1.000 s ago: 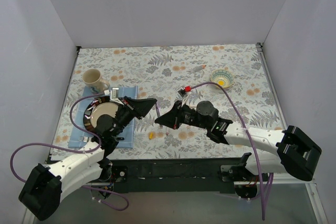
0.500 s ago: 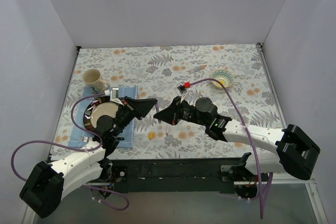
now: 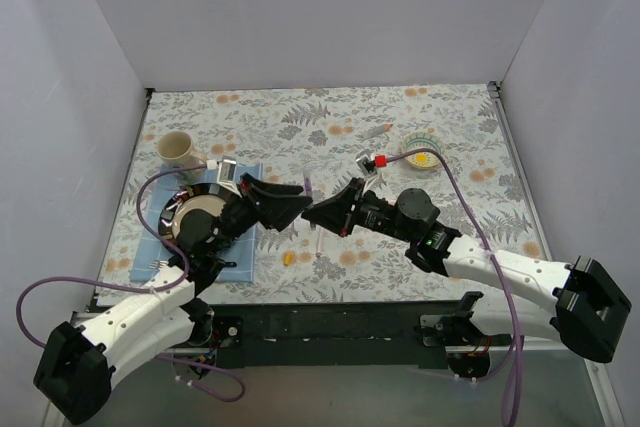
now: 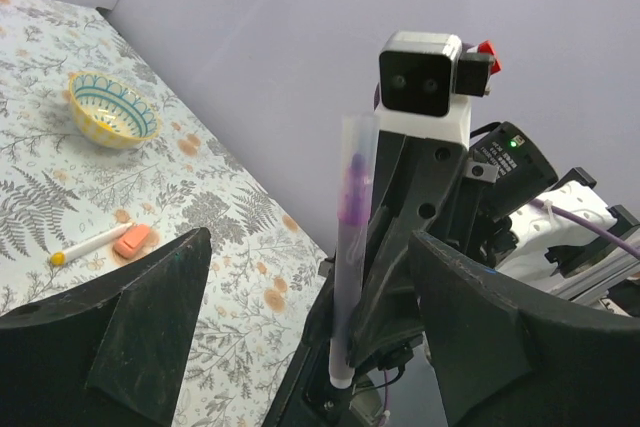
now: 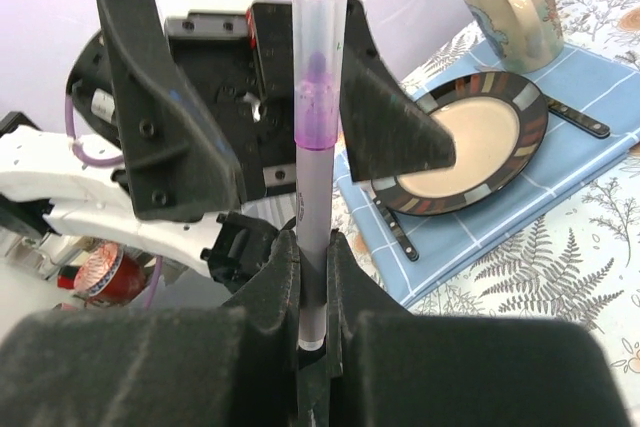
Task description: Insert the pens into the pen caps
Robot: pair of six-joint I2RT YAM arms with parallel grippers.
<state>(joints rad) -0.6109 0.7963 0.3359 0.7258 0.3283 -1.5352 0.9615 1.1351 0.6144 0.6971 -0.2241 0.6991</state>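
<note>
The pale-barrelled purple marker pen (image 5: pixel 316 147), a clear cap (image 5: pixel 320 22) seemingly over its tip, is held in the air, clamped low down by the right gripper (image 5: pixel 313 247). The left gripper (image 4: pixel 310 239), still nearly shut a second ago, now has its jaws spread wide either side of it.
</note>
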